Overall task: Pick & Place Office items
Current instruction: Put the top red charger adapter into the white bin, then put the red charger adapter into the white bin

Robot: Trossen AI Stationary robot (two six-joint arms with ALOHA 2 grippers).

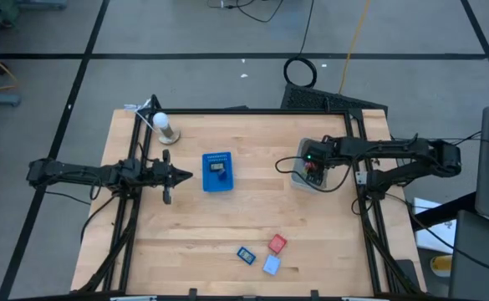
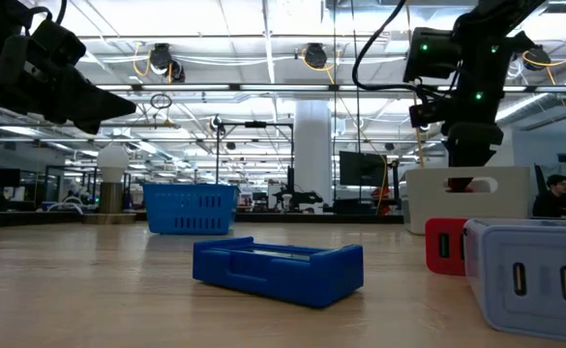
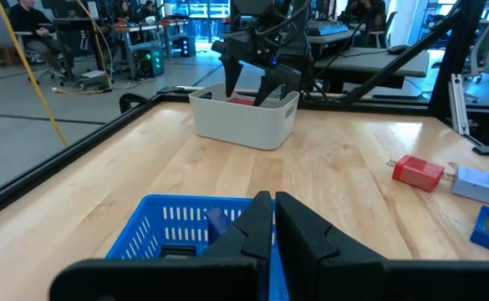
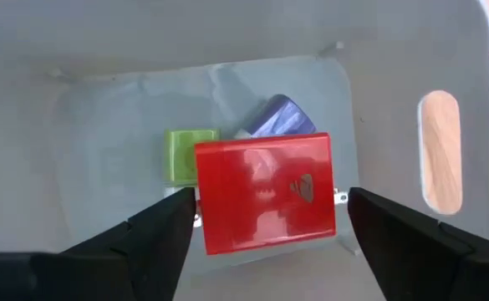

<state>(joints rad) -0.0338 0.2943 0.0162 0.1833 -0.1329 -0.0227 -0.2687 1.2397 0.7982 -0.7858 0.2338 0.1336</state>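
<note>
Right gripper [image 4: 265,221]: over the grey bin [image 1: 298,174] at about 3 o'clock on the table; fingers spread wide, nothing between them – a red piece [image 4: 265,192] lies just below on the bin floor, released by the look of it.
Left gripper [image 3: 273,219]: parked at about 9 o'clock beside the blue basket [image 1: 218,171]; fingers nearly closed, holding nothing.
Bin contents: red piece on top, green piece [image 4: 180,155] and purple piece [image 4: 282,117] partly under it.
Still on table: red block [image 1: 277,244], light blue block [image 1: 272,265], blue block [image 1: 246,254] – clustered at about 6 o'clock, well apart from the bin.
Material, shape: small boxy moulded plastic, glossy flat faces, rounded edges; the light blue one shows two port slots on one face.
Handling (judgement): light, rigid, not fragile; smooth faces likely slippery.
Grip point (judgement): across two opposite flat sides, mid-body, avoiding corners.
Other: wooden table top [image 1: 328,234], matt grain; lamp-like white object [image 1: 164,125] at about 10 o'clock.
</note>
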